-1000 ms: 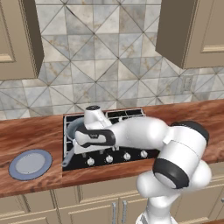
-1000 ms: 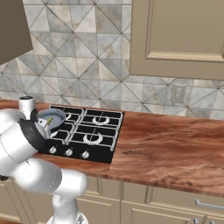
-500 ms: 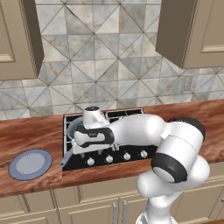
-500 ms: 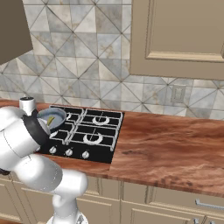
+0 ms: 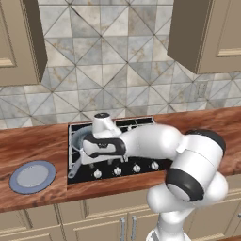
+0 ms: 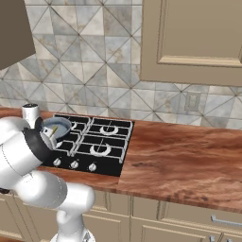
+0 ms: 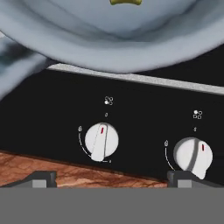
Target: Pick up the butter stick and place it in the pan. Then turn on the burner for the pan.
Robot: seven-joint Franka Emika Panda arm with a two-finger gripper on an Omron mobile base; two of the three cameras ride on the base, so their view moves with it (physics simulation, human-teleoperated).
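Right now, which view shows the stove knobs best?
The hand view: two white knobs fill it, red marks readable. The left base view shows a small knob row below the arm; the right base view shows three tiny ones.

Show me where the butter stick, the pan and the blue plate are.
butter stick (image 7: 125, 2), hand view, its yellow lower edge.
pan (image 7: 131, 48), hand view, its grey-blue outer wall.
plate (image 5: 32, 176), left base view, its flat middle.

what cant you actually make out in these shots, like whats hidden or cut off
- Butter stick: hand view, cut by the top edge; only a yellow sliver inside the pan.
- Pan in the left base view: mostly behind the arm.
- Burner under the pan: covered by the pan.
- Gripper: hand view, fingertips low at the grey band, wide apart, nothing between.
- Knob markings: too small to read.
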